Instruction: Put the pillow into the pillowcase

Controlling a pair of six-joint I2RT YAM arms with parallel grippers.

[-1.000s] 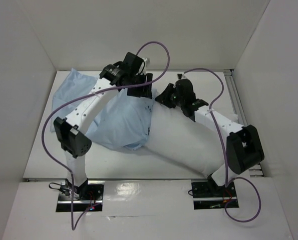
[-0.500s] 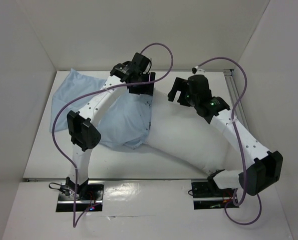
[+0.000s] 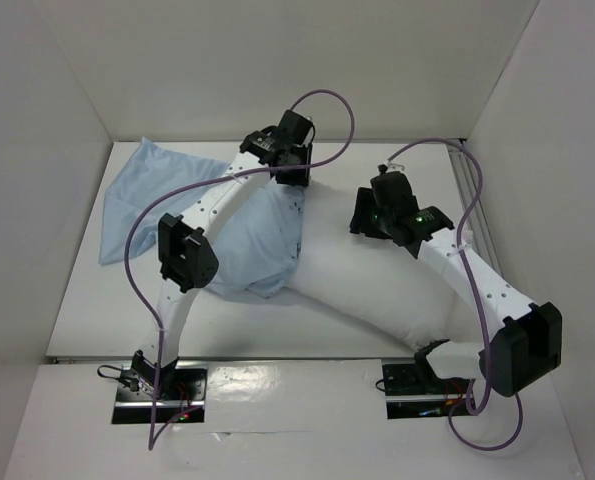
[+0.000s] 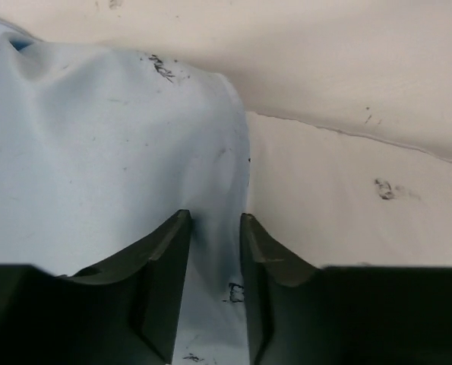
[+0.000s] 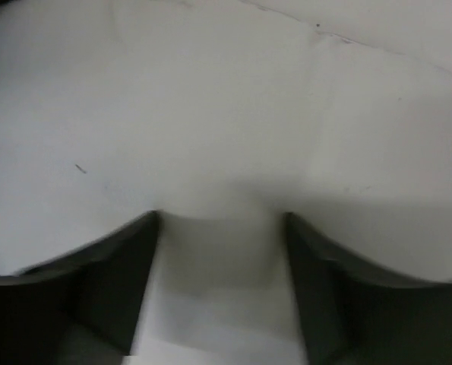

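The light blue pillowcase (image 3: 177, 195) lies wrinkled at the left of the table. The white pillow (image 3: 367, 280) stretches from the table's middle to the near right, its left end inside the pillowcase's mouth. My left gripper (image 3: 295, 178) is at the far corner of that mouth. In the left wrist view my left gripper (image 4: 214, 220) stands partly open astride a raised fold of the pillowcase (image 4: 96, 152). My right gripper (image 3: 364, 220) is down on the pillow's far end. In the right wrist view my right gripper (image 5: 222, 220) is open, its tips pressed into the pillow (image 5: 210, 114).
White walls close the table in at the back and on both sides. A metal rail (image 3: 469, 195) runs along the right edge. Purple cables (image 3: 137, 240) loop over both arms. The arm bases (image 3: 157, 385) sit at the near edge.
My right gripper has opened, lifted off the pillow's far end and come down on it again a little nearer. My left gripper has slid right along the pillowcase's mouth and narrowed.
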